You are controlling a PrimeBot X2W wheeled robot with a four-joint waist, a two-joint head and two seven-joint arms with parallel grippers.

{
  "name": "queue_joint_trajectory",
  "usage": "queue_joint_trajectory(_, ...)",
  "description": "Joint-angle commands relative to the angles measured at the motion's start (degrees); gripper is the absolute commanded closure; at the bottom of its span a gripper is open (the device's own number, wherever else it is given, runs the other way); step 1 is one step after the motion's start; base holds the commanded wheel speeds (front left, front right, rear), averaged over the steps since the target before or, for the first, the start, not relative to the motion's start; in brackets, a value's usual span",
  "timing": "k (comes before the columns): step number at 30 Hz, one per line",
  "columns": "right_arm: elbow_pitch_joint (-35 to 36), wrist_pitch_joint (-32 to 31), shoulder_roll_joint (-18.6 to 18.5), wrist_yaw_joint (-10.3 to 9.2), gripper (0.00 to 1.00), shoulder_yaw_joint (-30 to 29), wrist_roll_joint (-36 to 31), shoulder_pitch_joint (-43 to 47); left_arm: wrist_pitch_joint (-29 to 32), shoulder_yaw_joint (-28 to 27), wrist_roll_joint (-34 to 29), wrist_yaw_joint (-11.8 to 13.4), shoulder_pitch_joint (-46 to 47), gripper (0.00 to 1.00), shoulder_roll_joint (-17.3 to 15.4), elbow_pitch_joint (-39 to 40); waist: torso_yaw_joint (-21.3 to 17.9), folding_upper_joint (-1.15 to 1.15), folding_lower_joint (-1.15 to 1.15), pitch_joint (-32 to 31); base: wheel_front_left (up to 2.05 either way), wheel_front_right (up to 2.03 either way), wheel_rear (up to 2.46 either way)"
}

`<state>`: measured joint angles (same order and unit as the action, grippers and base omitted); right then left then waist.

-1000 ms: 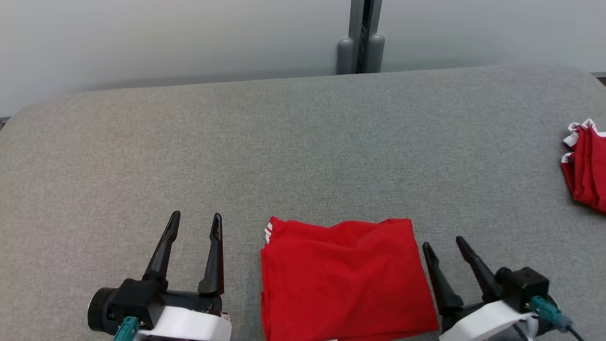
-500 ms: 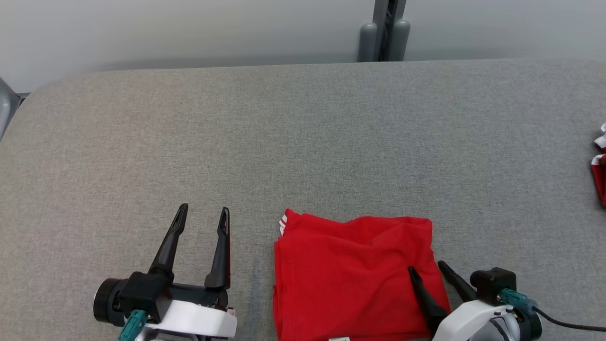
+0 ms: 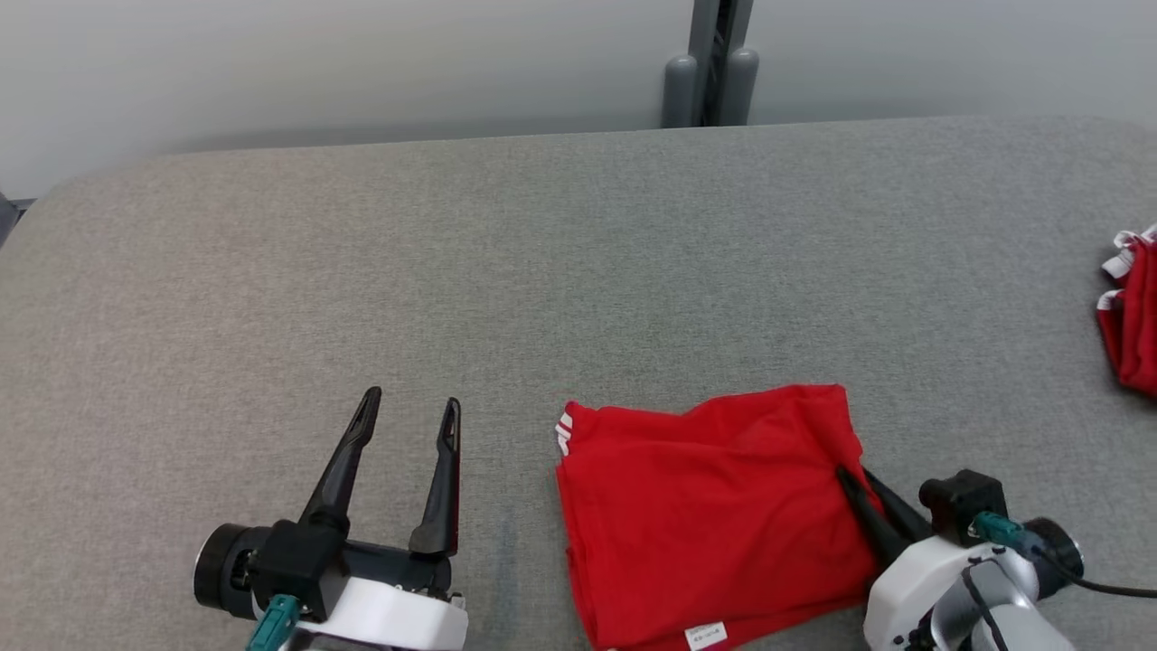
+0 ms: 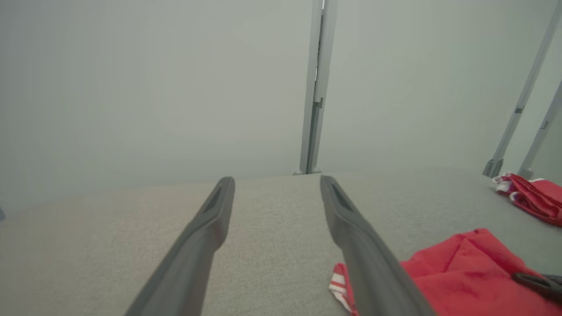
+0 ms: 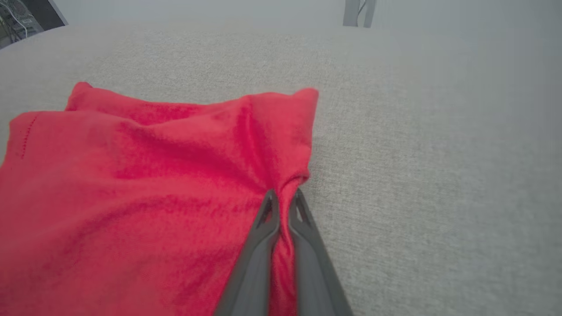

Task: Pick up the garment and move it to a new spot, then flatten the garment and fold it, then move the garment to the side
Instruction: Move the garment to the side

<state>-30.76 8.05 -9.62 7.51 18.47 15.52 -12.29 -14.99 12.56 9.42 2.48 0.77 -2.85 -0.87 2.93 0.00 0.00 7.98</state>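
— The garment (image 3: 705, 515): where does it lie?

— On the grey padded table (image 3: 542, 253), near the front edge and a little right of the middle. It is folded into a rough rectangle and sits between the two grippers. A white label (image 3: 705, 636) pokes out at its near edge, and striped white trim (image 3: 563, 434) shows at its far left corner.

— And the right gripper (image 3: 854, 475)?

— Its fingers are drawn almost together on the garment's right edge. In the right wrist view the right gripper (image 5: 284, 195) pinches a ridge of red cloth between its tips, and the fabric puckers toward them (a crease runs from there up to the far right corner).

— Is the cloth lifted?

— I cannot tell. Most of it lies flat on the table.

— The left gripper (image 3: 412, 399)?

— Its fingers are spread wide with nothing between them, pointing toward the far edge. It sits to the left of the garment, apart from it. In the left wrist view bare table shows between the fingers, and the garment's (image 4: 465, 267) striped corner shows beside one of them.

— Anything else?

— A second red cloth (image 3: 1130, 316) with white trim lies at the table's right edge, well apart from the garment. A grey post (image 3: 710, 63) stands behind the far edge, against a pale wall (image 3: 271, 63).
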Motion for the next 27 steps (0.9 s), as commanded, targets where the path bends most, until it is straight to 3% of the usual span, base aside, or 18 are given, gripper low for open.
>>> queue_joint_trajectory(1,0.37,0.41,-1.21,-0.05,1.00,0.04,-1.00,-1.08,-0.25,0.27,-0.36,-0.25,0.68,0.00,-0.15,0.27,-1.06,0.00,0.00,0.24,0.00,0.00,0.00)
queue_joint_trajectory(10,6.78,-1.54,-11.85,-0.05,1.00,3.83,-6.99,-10.42,-0.25,3.48,-2.35,-1.47,4.67,0.00,-0.16,1.40,-9.23,0.00,0.00,6.11,0.00,0.00,0.00)
queue_joint_trajectory(15,9.35,-1.43,-19.00,-0.06,1.00,3.63,-6.88,-18.04,-0.24,5.11,-5.43,-4.08,10.57,0.00,-0.27,0.89,-14.73,0.00,0.00,13.60,0.00,0.00,0.00)
queue_joint_trajectory(27,7.93,-0.25,-25.91,-0.06,1.00,-5.48,-6.61,-27.43,-0.24,8.20,-9.25,-7.69,20.56,0.00,-2.63,0.96,-21.44,0.00,0.00,24.95,0.00,0.00,0.00)
